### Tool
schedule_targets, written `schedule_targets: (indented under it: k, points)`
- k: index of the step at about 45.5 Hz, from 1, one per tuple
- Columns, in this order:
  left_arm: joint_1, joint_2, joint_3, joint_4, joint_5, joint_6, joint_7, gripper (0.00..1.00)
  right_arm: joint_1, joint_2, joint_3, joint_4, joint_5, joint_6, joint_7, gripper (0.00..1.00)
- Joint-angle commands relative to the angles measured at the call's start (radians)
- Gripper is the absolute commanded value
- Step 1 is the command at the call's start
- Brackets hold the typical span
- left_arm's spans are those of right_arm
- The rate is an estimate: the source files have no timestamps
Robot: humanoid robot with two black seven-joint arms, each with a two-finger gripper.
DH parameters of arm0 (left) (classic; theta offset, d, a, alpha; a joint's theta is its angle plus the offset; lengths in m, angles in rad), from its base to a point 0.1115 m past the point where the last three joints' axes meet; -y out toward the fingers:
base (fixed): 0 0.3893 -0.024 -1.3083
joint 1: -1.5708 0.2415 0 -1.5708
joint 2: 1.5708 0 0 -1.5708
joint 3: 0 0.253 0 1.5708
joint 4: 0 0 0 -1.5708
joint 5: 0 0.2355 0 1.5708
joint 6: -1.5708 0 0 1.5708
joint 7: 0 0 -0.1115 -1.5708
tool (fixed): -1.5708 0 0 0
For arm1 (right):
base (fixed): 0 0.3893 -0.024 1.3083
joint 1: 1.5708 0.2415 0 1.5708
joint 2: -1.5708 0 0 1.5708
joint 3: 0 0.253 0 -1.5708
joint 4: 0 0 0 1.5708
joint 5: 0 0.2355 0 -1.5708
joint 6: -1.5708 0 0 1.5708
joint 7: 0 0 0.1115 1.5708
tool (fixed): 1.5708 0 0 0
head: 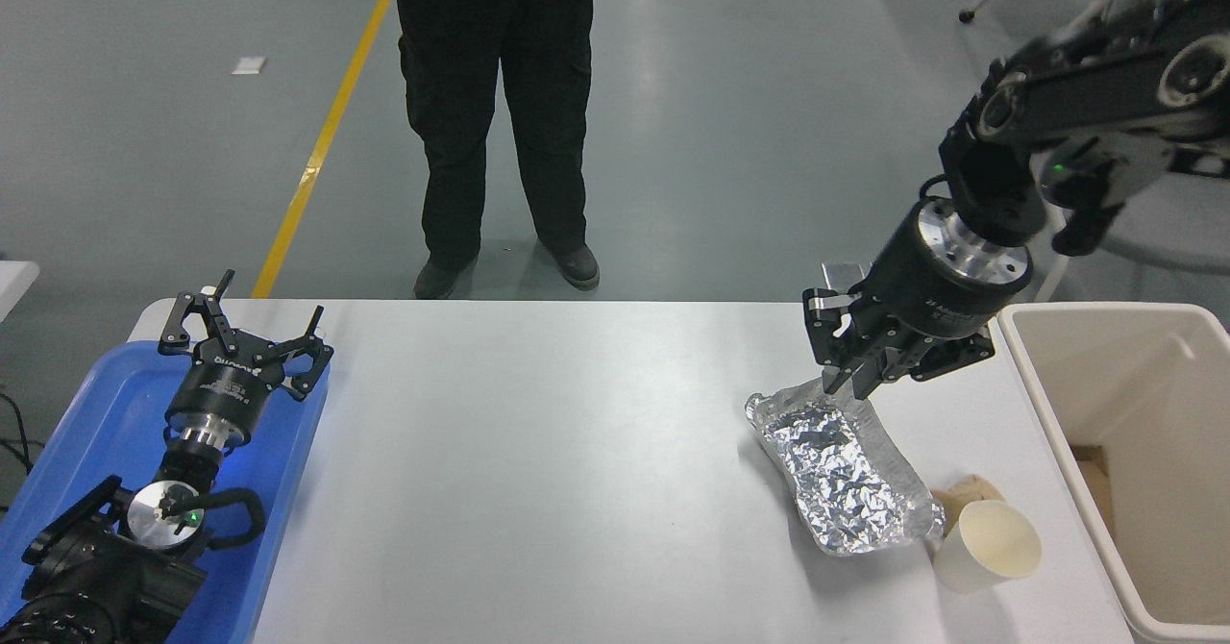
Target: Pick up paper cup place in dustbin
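Observation:
The white paper cup lies tilted near the table's front right, its cream inside facing up and right. It is just right of the foil tray and next to a brown paper wad. The beige dustbin stands off the table's right edge. My right gripper hangs above the foil tray's far end, well behind the cup; its fingers are together and hold nothing. My left gripper is parked open over the blue tray at lower left.
The blue tray sits at the table's left edge. A person stands at the far side, left of centre. A brown scrap lies inside the dustbin. Chairs stand on the floor at top right.

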Motion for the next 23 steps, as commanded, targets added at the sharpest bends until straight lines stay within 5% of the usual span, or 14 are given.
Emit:
schedule_targets:
  k: [1, 23]
  points:
    - [0.0, 0.0, 0.0, 0.001, -0.001, 0.0, -0.001, 0.99, 0.128, -0.012, -0.039, 0.003, 0.002, 0.043, -0.002, 1.0]
    - [0.002, 0.0, 0.0, 0.001, 0.001, 0.0, 0.001, 0.99, 0.216, -0.076, -0.137, 0.044, 0.003, 0.043, -0.001, 1.0]
